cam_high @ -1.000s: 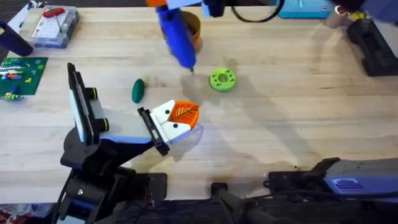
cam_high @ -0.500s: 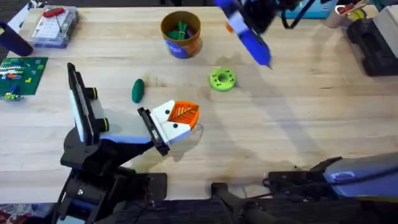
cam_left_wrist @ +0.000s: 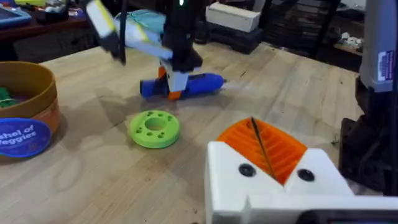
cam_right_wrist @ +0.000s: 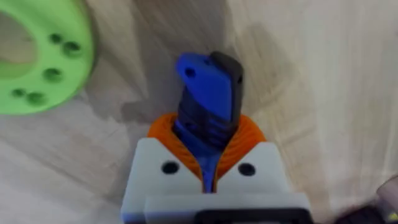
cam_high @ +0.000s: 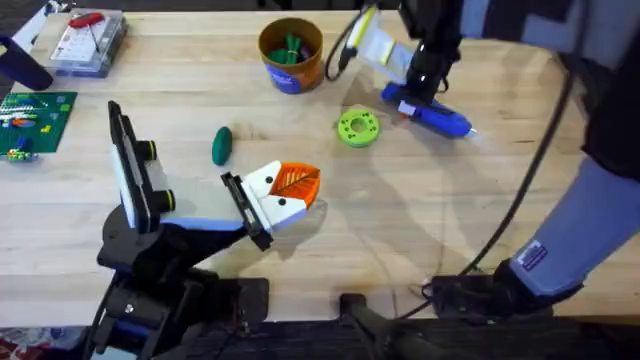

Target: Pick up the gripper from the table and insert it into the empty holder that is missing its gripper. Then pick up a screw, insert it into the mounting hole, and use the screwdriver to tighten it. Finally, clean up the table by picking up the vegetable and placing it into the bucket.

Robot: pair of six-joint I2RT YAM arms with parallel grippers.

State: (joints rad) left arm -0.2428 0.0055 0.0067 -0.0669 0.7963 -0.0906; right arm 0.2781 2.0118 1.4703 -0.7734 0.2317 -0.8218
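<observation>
The thick bright-blue cylindrical screwdriver [cam_high: 428, 114] lies flat on the pale wooden table [cam_high: 500, 200], just beside the bright-green round disc with holes [cam_high: 357, 127], with the right gripper [cam_high: 417, 88] clamped on its butt end; the right wrist view shows the orange ribbed pads [cam_right_wrist: 166, 134] pinching the blue body [cam_right_wrist: 205, 106]. The grasp sits far toward 1 end, so on a lift the long tip could sag or twist between the pads, and a swing could knock the disc. The white piece with the orange ribbed pads is the left gripper, on the end of its black wrist. The left gripper [cam_left_wrist: 273, 163] looks closed, its 2 orange pads meeting. The small dark-green oval vegetable [cam_high: 221, 145] lies well apart from the orange-brown bucket [cam_high: 291, 66], not yet cleared. The driver's narrow tip is hard to make out.
</observation>
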